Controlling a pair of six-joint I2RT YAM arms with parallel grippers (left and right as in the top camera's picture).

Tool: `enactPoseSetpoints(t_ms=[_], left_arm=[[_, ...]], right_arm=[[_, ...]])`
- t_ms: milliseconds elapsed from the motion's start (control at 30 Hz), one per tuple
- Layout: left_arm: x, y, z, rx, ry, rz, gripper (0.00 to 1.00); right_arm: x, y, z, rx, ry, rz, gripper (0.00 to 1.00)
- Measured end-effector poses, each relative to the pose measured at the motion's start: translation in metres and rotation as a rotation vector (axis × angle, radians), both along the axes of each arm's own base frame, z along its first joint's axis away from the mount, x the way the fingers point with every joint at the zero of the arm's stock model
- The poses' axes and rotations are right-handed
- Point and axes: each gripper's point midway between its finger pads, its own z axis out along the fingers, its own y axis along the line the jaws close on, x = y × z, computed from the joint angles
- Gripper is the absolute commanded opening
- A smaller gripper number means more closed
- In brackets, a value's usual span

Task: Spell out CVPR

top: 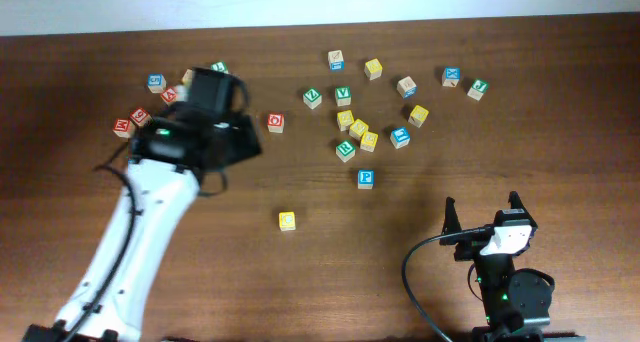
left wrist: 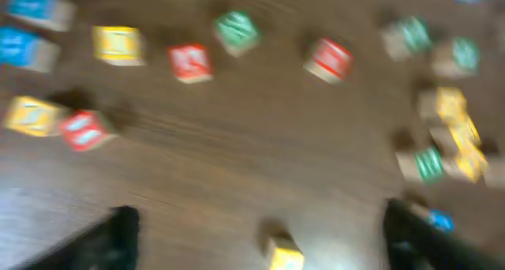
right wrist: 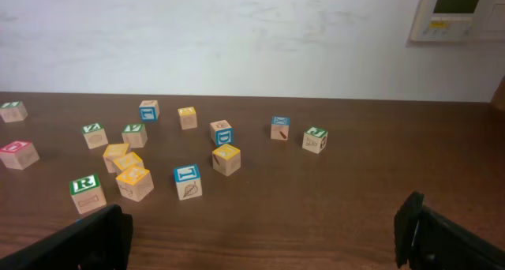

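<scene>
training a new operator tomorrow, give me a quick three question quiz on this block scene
1. True or false: the blue P cube touches another cube.
2. The lone cube lowest in the overhead view is: A red, B yellow, C blue.
3. Which letter shows on the green cube nearest the right wrist camera?
Key: 1 false; 2 B; 3 R.
</scene>
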Motion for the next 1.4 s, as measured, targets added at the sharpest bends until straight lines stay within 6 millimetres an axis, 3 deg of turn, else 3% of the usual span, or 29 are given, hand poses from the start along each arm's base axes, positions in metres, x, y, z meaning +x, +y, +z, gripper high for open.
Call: enactPoseSetpoints(t_ms=[100, 167, 267, 300, 433, 567, 700, 833, 1033, 1267, 1367, 1400], left_arm=[[0.005, 0.048, -0.001, 0.005, 0.002, 0.129, 0.99], [0.004, 0.055, -0.003, 0.006, 0.009, 0.148, 0.99], [0.003, 0.045, -0.01, -0.01, 0.03, 0.122, 0.98], [0.003, 0.041, -0.011, -0.026, 0.034, 0.111, 0.93], [0.003, 0.027, -0.012, -0.035, 0.04, -0.01, 0.94], [0.0, 0.007, -0.034, -0.023, 0.109, -0.108, 0.9], [-0.008, -0.02, -0.059, -0.059, 0.201, -0.23, 0.99], [0.0, -0.04, -0.06, -0.037, 0.158, -0.3, 1.0], [0.024, -0.018, -0.059, 0.037, 0.078, -0.134, 1.0], [0.029, -0.014, -0.089, 0.057, 0.147, -0.105, 0.99], [0.032, 0.002, -0.09, 0.053, 0.147, -0.065, 0.99], [0.034, 0.015, -0.09, 0.051, 0.149, -0.031, 0.99]], right_arm=[[0.0, 0.0, 0.0, 0.0, 0.0, 0.0, 0.98], [0.0, 0.0, 0.0, 0.0, 0.0, 0.0, 0.98], [0.0, 0.0, 0.0, 0.0, 0.0, 0.0, 0.98], [0.0, 0.0, 0.0, 0.0, 0.0, 0.0, 0.98], [0.0, 0.0, 0.0, 0.0, 0.0, 0.0, 0.98], [0.0, 0.0, 0.0, 0.0, 0.0, 0.0, 0.98], [0.0, 0.0, 0.0, 0.0, 0.0, 0.0, 0.98], [0.0, 0.0, 0.0, 0.0, 0.0, 0.0, 0.99], [0.0, 0.0, 0.0, 0.0, 0.0, 0.0, 0.98], [0.0, 0.0, 0.0, 0.0, 0.0, 0.0, 0.98], [0.0, 0.0, 0.0, 0.0, 0.0, 0.0, 0.98], [0.0, 0.0, 0.0, 0.0, 0.0, 0.0, 0.98]])
